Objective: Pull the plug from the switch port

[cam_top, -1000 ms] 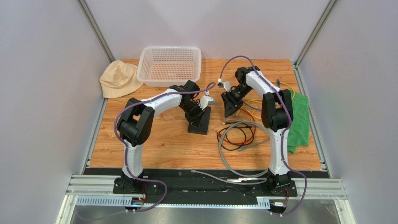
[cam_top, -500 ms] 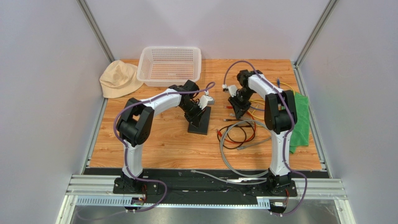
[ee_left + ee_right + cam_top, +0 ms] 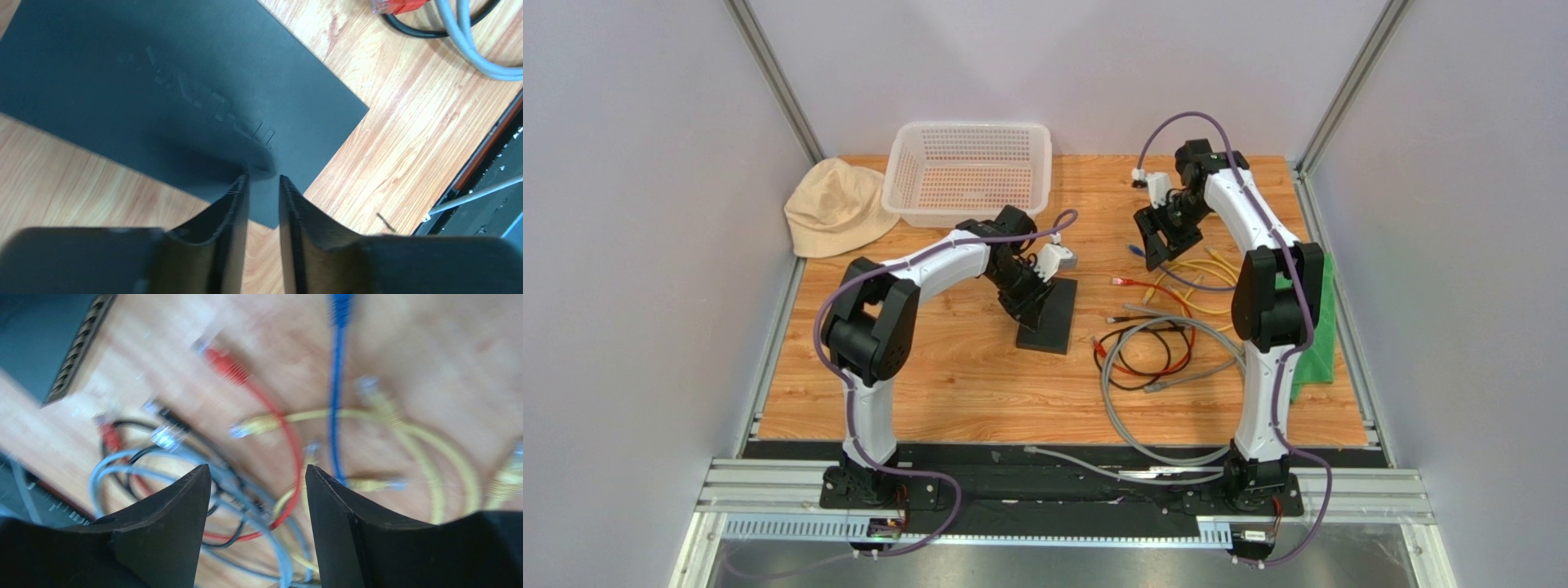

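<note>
The switch [image 3: 1055, 324] is a flat matte-black box lying on the wooden table; its top fills the upper left of the left wrist view [image 3: 153, 92]. My left gripper [image 3: 1028, 306] rests its tips on the switch top, jaws shut to a narrow slit with nothing between them [image 3: 264, 180]. My right gripper [image 3: 1152, 245] hangs open and empty [image 3: 258, 468] above loose cables. The switch's socket edge [image 3: 77, 352] shows at that view's top left. A red plug [image 3: 1120, 281] lies on the wood right of the switch, apart from it [image 3: 226, 364].
Loose cables lie right of the switch: a blue one [image 3: 1134, 249], yellow ones [image 3: 1212, 262], a grey loop [image 3: 1161, 368] and a black one [image 3: 1136, 355]. A white basket [image 3: 967, 172] and a beige hat [image 3: 836, 206] sit at the back left. A green cloth [image 3: 1318, 325] lies at the right.
My right gripper has moved away from the switch toward the back and risen. My left gripper stays on the switch, shifted slightly.
</note>
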